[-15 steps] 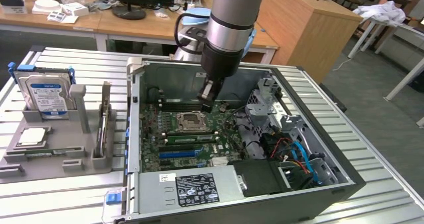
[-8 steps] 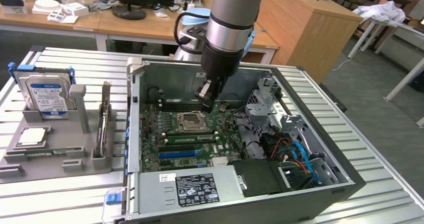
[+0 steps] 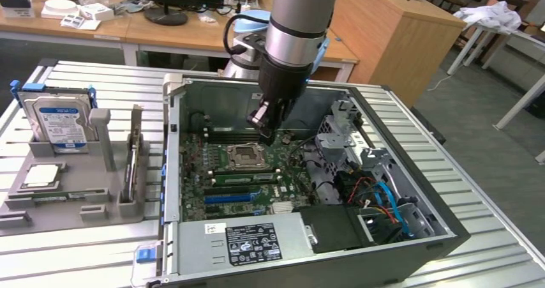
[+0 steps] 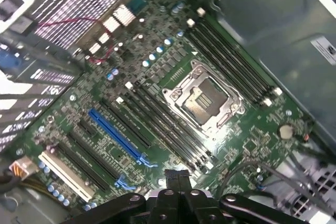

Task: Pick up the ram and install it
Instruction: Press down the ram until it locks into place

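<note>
My gripper (image 3: 265,127) hangs inside the open computer case (image 3: 443,234), well above the motherboard (image 3: 213,202) and beside the CPU socket (image 3: 244,154). Its dark fingers are shut with nothing between them. In the wrist view the shut fingertips (image 4: 177,178) point down at the board beside the socket (image 4: 203,99) and the long black memory slots (image 4: 157,119). A long green stick with dark chips, which looks like the ram (image 3: 242,178), lies in a slot just in front of the socket, apart from the gripper.
A grey parts tray (image 3: 64,205) sits at the exterior view's left, holding a blue-labelled hard drive (image 3: 60,123) and a CPU (image 3: 41,176). The power supply (image 3: 247,243) fills the case's near side. Cables (image 3: 383,198) and a drive cage crowd the exterior view's right.
</note>
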Available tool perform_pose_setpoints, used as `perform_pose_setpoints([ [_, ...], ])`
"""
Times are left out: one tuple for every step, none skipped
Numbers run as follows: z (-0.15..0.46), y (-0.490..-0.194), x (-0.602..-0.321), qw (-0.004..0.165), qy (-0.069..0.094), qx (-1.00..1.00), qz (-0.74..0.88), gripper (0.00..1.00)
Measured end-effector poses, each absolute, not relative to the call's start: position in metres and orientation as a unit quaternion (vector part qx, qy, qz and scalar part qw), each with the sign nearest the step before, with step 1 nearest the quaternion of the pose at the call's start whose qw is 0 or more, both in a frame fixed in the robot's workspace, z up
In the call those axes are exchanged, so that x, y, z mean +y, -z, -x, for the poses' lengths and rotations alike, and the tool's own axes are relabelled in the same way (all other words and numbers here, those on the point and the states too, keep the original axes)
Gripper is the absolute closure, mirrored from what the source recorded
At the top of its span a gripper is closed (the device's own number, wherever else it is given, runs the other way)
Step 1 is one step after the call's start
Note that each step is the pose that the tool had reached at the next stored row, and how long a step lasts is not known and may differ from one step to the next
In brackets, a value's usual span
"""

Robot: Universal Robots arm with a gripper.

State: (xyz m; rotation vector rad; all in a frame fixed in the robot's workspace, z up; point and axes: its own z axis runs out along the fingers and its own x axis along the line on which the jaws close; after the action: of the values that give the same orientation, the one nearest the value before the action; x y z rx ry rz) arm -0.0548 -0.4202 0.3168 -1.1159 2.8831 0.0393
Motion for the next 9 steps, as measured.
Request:
perform_pose_setpoints([
  [0.0548,-0.3168,-0.4202,0.025,-0.012,0.935,0.353,0.89],
  [0.0548,-0.3168,-0.4202,0.025,-0.012,0.938,0.345,0.89],
  [0.0548,-0.3167,-0.4202,0.025,-0.012,0.941,0.338,0.89],
  [0.0548,-0.3167,-0.4202,0.025,-0.012,0.943,0.331,0.89],
  [0.0549,-0.3167,-0.4202,0.025,-0.012,0.946,0.324,0.89],
  [0.0549,-0.3167,-0.4202,0.025,-0.012,0.948,0.317,0.89],
  [0.0551,-0.3167,-0.4202,0.025,-0.011,0.950,0.312,0.89],
  [0.0551,-0.3166,-0.4202,0.026,-0.011,0.950,0.311,0.89],
  [0.0551,-0.3167,-0.4202,0.025,-0.011,0.950,0.311,0.89],
])
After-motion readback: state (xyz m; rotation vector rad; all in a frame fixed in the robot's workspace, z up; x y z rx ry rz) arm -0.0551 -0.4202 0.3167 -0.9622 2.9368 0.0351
